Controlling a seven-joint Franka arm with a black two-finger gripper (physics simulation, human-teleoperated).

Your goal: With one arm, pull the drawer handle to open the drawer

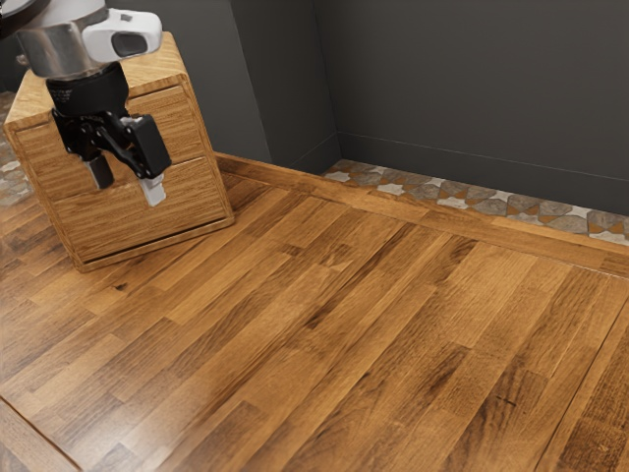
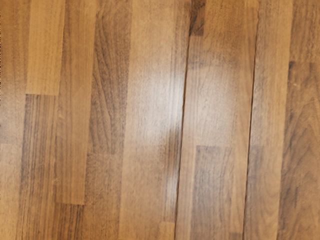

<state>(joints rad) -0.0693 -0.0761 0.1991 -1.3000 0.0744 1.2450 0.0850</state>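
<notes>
Hovering before drawer cabinet (image 1: pixel 138 214), pincer (image 1: pixel 126 183) spread wide (grasping nothing), wooden table (image 1: pixel 344 315) beneath.

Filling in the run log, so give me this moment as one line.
gripper: in front of cabinet | fingers: open, nothing held | drawer fronts: look shut | wrist camera: faces tabletop

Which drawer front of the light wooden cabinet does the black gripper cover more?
The upper drawer front: the black two-finger gripper hangs before it, while the lower drawer front shows almost whole.
</notes>
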